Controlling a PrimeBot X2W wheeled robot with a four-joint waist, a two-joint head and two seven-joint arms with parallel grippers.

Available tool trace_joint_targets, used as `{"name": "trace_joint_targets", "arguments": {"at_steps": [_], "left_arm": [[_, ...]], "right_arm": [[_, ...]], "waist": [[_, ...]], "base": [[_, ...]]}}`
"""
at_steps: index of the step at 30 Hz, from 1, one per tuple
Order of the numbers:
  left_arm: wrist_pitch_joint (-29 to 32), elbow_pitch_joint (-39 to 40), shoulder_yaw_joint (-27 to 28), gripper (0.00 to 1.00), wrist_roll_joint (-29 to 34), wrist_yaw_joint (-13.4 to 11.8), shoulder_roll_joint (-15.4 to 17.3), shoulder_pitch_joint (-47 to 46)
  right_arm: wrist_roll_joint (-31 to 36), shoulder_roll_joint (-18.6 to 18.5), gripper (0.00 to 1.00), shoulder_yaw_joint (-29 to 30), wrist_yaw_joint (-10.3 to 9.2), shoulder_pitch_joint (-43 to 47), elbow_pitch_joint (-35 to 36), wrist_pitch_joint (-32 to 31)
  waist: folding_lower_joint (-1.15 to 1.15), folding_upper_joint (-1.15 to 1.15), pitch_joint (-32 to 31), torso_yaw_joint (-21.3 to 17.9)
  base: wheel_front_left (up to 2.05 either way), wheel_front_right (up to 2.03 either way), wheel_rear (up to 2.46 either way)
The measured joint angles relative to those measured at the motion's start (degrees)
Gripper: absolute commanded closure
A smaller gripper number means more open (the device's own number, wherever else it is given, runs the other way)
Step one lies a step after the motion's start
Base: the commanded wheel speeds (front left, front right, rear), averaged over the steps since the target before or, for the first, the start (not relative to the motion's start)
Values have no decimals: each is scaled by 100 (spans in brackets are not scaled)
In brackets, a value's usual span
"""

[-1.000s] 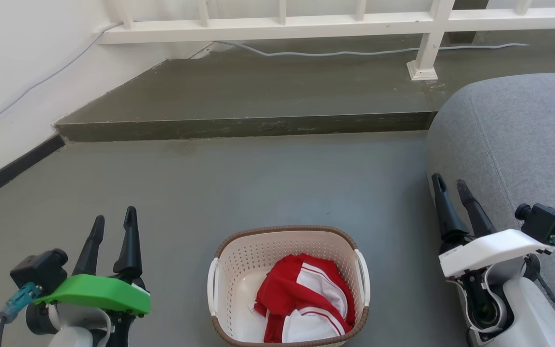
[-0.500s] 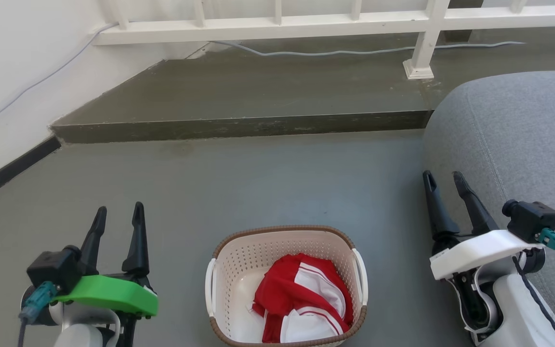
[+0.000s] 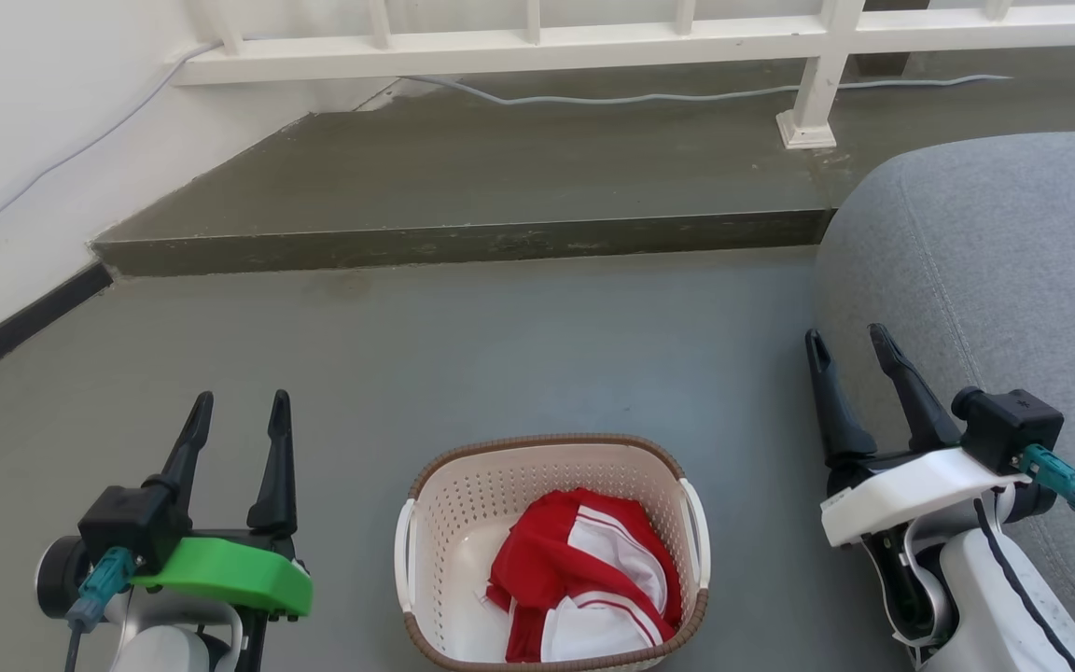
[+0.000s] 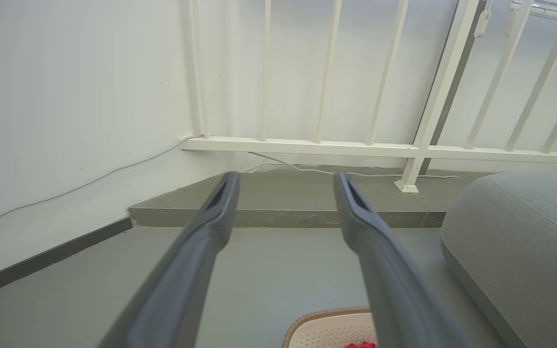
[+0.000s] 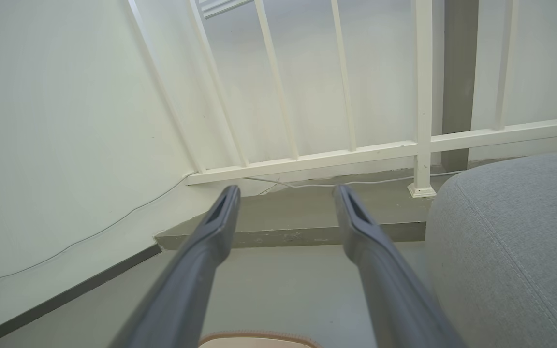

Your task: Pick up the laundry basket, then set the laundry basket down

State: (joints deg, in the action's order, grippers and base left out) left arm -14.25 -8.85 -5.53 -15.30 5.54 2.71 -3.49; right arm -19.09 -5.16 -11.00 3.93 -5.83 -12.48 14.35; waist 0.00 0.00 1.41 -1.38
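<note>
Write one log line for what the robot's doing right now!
stage: pickup not begun | laundry basket: on floor, red-and-white cloth inside | left gripper: open, beside basket, apart | right gripper: open, beside basket, apart

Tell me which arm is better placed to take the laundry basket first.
Left, slightly: the left gripper, open, sits nearer the laundry basket; the right gripper reaches farther ahead, beside the grey cushion.
</note>
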Motion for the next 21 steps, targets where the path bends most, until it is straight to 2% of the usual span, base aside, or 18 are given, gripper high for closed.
{"name": "trace_joint_targets", "arguments": {"at_steps": [21], "left_arm": [[-18,156,156,0,0,9,-15,-6]], "right_arm": [[152,118,0,151,5,-18,-65,8]], "waist": [[0,0,227,-26]], "base": [[0,0,0]]}}
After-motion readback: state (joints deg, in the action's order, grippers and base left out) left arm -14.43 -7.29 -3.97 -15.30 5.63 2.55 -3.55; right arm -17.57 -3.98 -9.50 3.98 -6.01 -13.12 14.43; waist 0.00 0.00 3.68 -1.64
